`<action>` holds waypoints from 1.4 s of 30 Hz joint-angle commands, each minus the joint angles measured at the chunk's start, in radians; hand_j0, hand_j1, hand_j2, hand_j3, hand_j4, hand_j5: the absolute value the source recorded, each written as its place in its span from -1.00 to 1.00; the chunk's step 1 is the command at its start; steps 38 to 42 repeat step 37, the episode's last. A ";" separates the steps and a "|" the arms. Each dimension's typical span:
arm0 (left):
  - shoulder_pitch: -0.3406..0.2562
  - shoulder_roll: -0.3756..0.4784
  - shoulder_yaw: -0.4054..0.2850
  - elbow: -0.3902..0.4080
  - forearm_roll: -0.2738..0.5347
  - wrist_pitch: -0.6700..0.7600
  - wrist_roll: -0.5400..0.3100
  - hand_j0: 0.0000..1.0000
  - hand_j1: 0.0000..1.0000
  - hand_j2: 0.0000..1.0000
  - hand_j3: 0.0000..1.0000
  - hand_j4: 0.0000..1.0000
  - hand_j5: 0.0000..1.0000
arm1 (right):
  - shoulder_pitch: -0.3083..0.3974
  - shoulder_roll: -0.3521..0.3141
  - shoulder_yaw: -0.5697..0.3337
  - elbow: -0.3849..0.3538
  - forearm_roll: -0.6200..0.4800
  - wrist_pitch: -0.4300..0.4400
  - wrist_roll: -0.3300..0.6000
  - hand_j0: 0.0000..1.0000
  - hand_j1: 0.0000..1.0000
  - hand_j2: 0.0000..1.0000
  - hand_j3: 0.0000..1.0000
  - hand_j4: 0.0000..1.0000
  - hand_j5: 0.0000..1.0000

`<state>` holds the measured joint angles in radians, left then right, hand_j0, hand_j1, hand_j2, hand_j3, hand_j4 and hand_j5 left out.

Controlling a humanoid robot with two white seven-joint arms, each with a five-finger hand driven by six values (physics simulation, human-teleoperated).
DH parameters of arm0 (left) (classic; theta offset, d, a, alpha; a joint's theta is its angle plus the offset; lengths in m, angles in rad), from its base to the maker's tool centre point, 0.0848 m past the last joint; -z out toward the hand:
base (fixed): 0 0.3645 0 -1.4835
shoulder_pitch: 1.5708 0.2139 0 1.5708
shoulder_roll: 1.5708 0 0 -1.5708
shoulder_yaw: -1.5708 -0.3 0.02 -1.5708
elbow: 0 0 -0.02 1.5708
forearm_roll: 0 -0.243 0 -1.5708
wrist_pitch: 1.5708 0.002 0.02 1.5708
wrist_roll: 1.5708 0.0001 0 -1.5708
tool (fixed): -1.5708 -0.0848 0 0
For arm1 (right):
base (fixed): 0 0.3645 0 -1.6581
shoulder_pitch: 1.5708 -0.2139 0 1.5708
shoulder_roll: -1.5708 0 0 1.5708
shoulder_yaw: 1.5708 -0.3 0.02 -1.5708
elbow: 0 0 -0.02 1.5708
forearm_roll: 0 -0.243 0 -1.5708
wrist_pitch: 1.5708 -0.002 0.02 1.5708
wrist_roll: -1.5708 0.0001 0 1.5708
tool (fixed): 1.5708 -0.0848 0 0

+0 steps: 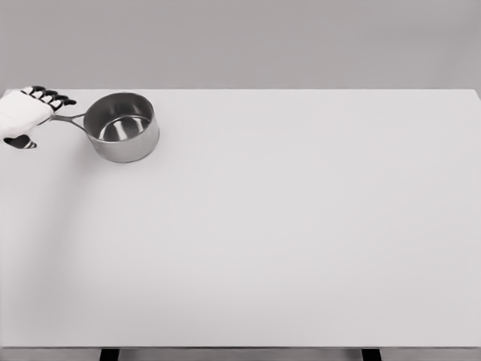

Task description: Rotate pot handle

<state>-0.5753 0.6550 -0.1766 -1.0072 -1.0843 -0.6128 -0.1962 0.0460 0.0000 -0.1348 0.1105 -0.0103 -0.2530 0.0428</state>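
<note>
White surface (285, 241), grey wall behind. One steel pot (122, 126), far left, upright, empty. One handle (69, 118), long axis pointing left, slightly far, from the pot wall. One hand (26, 114), entering at the left edge, open at the handle's end, fingers and thumb apart, not gripping it. Right hand absent.

A white table (301, 241) with a plain, matte top fills most of the head view; its far edge runs straight across the upper part of the picture, and dark legs show below its near edge. One item stands directly on it: a small steel saucepan (122, 126), upright, at the far left corner, its thin handle (68, 118) pointing left.
</note>
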 commanded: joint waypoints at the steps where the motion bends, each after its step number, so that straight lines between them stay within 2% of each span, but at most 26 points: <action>1: 0.000 0.069 0.003 -0.122 0.104 0.002 0.000 1.00 1.00 1.00 1.00 1.00 1.00 | 0.000 0.000 0.000 0.000 0.000 0.000 0.000 1.00 1.00 1.00 1.00 1.00 1.00; 6: 0.009 0.084 0.006 -0.137 0.123 0.002 0.001 1.00 1.00 1.00 1.00 1.00 1.00 | 0.000 0.000 0.000 0.000 0.000 0.000 0.000 1.00 1.00 1.00 1.00 1.00 1.00; 8: 0.032 0.086 0.016 -0.178 0.132 0.002 0.001 1.00 1.00 1.00 1.00 1.00 1.00 | 0.000 0.000 0.000 0.000 0.000 0.000 0.000 1.00 1.00 1.00 1.00 1.00 1.00; 9: 0.067 0.101 0.023 -0.240 0.156 0.002 0.001 1.00 1.00 1.00 1.00 1.00 1.00 | 0.000 0.000 0.000 0.000 0.001 0.000 0.000 1.00 1.00 1.00 1.00 1.00 1.00; 12: 0.198 0.190 0.031 -0.491 0.308 0.002 -0.005 1.00 1.00 1.00 1.00 1.00 1.00 | 0.000 0.000 0.000 0.000 0.000 0.000 0.000 1.00 1.00 1.00 1.00 1.00 1.00; 13: 0.218 0.201 0.031 -0.534 0.334 0.002 -0.008 1.00 1.00 1.00 1.00 1.00 1.00 | 0.000 0.000 0.000 0.000 0.000 0.000 0.000 1.00 1.00 1.00 1.00 1.00 1.00; 14: 0.258 0.219 0.031 -0.634 0.366 0.002 -0.009 1.00 1.00 1.00 1.00 1.00 1.00 | 0.000 0.000 0.000 0.000 0.000 0.000 0.000 1.00 1.00 1.00 1.00 1.00 1.00; 16: 0.294 0.213 0.071 -0.708 0.368 0.002 -0.009 1.00 1.00 1.00 1.00 1.00 1.00 | 0.000 0.000 0.000 0.000 0.000 0.000 0.000 1.00 1.00 1.00 1.00 1.00 1.00; 17: 0.299 0.206 0.095 -0.709 0.374 0.002 -0.009 1.00 1.00 1.00 1.00 1.00 1.00 | 0.000 0.000 0.000 0.000 0.001 0.000 0.000 1.00 1.00 1.00 1.00 1.00 1.00; 19: 0.302 0.196 0.082 -0.714 0.380 0.002 -0.011 1.00 1.00 1.00 1.00 1.00 1.00 | 0.000 0.000 0.000 0.000 0.000 0.000 0.000 1.00 1.00 1.00 1.00 1.00 1.00; 22: 0.370 0.114 0.060 -0.714 0.377 0.002 -0.054 1.00 1.00 1.00 1.00 1.00 1.00 | 0.000 0.000 0.000 0.000 0.000 0.000 0.000 1.00 1.00 1.00 1.00 1.00 1.00; 24: 0.411 0.092 0.057 -0.715 0.380 0.002 -0.088 1.00 1.00 1.00 1.00 1.00 1.00 | 0.000 0.000 0.000 0.000 0.000 0.000 0.000 1.00 1.00 1.00 1.00 1.00 1.00; 27: 0.443 0.068 0.036 -0.715 0.380 0.002 -0.091 1.00 1.00 1.00 1.00 1.00 1.00 | 0.000 0.000 0.000 0.000 0.000 0.000 0.000 1.00 1.00 1.00 1.00 1.00 1.00; 28: 0.443 0.038 0.026 -0.715 0.380 0.002 -0.091 1.00 1.00 1.00 1.00 1.00 1.00 | 0.000 0.000 0.000 0.000 0.000 0.000 0.000 1.00 1.00 1.00 1.00 1.00 1.00; 32: 0.451 0.029 -0.020 -0.742 0.379 0.002 -0.100 1.00 1.00 1.00 1.00 1.00 1.00 | 0.000 0.000 0.000 0.000 0.000 0.000 0.000 1.00 1.00 1.00 1.00 1.00 1.00; 42: 0.439 0.029 -0.020 -0.742 0.379 0.002 -0.112 1.00 1.00 1.00 1.00 1.00 1.00 | 0.000 0.000 0.000 0.000 0.000 0.000 0.000 1.00 1.00 1.00 1.00 1.00 1.00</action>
